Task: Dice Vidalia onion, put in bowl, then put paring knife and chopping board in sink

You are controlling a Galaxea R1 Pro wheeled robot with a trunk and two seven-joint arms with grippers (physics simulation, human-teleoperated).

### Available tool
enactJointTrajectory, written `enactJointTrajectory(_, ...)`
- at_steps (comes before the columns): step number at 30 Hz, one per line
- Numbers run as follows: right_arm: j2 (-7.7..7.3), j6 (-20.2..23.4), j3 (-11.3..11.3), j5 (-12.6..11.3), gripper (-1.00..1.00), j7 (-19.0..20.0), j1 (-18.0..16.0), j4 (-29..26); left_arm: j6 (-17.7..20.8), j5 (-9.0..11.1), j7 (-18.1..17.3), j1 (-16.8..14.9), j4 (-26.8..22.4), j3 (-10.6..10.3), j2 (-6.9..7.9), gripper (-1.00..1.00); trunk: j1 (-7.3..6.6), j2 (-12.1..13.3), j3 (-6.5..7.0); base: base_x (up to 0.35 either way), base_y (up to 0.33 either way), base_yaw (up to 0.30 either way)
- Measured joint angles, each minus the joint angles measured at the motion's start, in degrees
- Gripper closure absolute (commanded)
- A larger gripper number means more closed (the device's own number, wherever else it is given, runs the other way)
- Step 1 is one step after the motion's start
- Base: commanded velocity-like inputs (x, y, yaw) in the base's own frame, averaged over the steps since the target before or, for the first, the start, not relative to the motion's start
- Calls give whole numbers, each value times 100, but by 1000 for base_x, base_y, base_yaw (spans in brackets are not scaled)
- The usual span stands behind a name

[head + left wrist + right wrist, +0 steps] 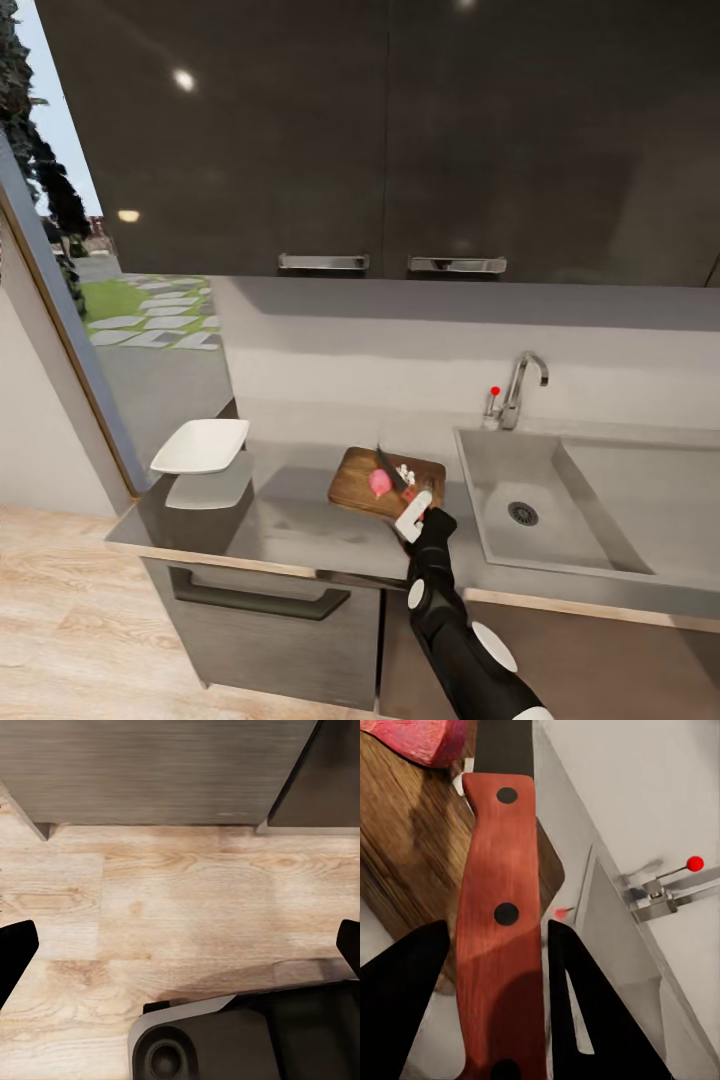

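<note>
The dark-brown chopping board [360, 484] lies on the grey countertop [290, 525] left of the sink [590, 490]. On it sit a pink piece of onion [379, 483] and a few small pale diced bits [406, 472]. My right gripper [410, 500] is shut on the paring knife's red handle [499, 915], and the dark blade [390, 465] lies over the board beside the onion [424, 739]. The white bowl [201, 445] stands at the counter's left end. Over the wooden floor my left gripper [180, 945] hangs open, holding nothing.
The steel faucet [520, 385] and its small red knob [494, 391] stand behind the basin, whose drain [522, 513] is bare. Dark upper cabinets [400, 140] hang above. A window [110, 300] bounds the counter's left end. My base [247, 1039] sits below the left gripper.
</note>
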Motion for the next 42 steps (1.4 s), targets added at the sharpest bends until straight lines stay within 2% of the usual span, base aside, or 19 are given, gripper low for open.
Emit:
enactJointTrajectory(17, 0, 6, -7, -3, 100, 9, 0, 38, 0, 0, 0, 0, -8, -1, 0, -100, 0, 0, 0, 45, 34, 0)
enactJointTrajectory(22, 0, 18, -3, 1, 100, 24, 0, 248, 0, 0, 0, 0, -6, -1, 0, -100, 0, 0, 0, 2, 0, 0)
enactJointTrajectory(24, 0, 95, 7, 84, 100, 16, -2, 280, -1, 0, 0, 0, -3, -2, 0, -100, 0, -2, 1, 121, 0, 0)
enactJointTrajectory(25, 0, 123, 1, 6, 100, 18, 0, 305, 0, 0, 0, 0, 1, -1, 0, -100, -4, -5, -1, 125, 0, 0)
enactJointTrajectory(35, 0, 119, 2, 22, 100, 11, 0, 298, 0, 0, 0, 0, 1, -1, 0, -100, 0, 0, 0, 16, 0, 0)
enactJointTrajectory(38, 0, 118, -14, 32, 100, 10, -1, 118, 0, 0, 0, 0, 1, -1, 0, -100, 0, -1, 0, 0, 0, 0)
enactJointTrajectory(42, 0, 133, -108, -101, 100, 111, -1, -915, 0, 0, 0, 0, 9, -1, 0, -100, 0, -1, 0, 0, 0, 0)
